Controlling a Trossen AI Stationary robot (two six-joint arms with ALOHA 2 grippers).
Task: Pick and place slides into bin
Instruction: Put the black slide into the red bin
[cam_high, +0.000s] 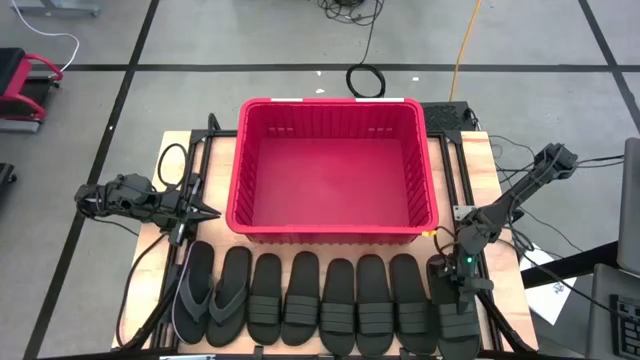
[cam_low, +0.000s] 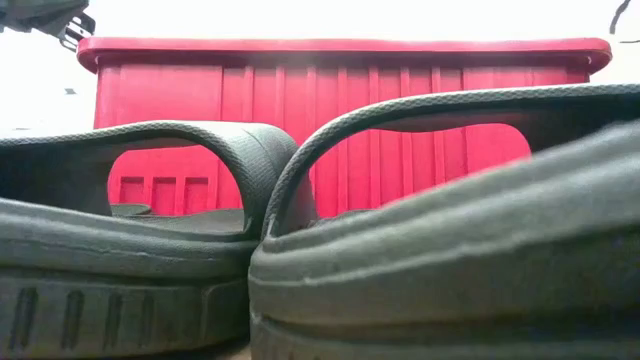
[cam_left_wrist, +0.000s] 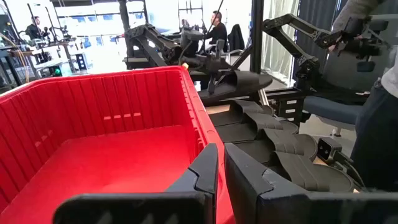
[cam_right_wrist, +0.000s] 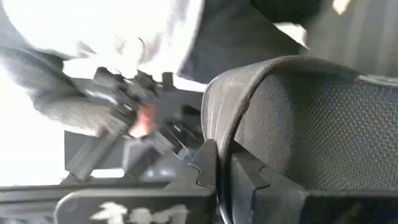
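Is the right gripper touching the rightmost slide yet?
Touching. In the right wrist view the right gripper has the strap of the rightmost slide running down between its jaws; the high view puts it directly over that slide.

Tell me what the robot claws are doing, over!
Right claw holding up the end sandal, strap between its fingers. Left claw shut, waiting beside the red bin. Bin empty, seven other sandals lined up. Nothing blocking.
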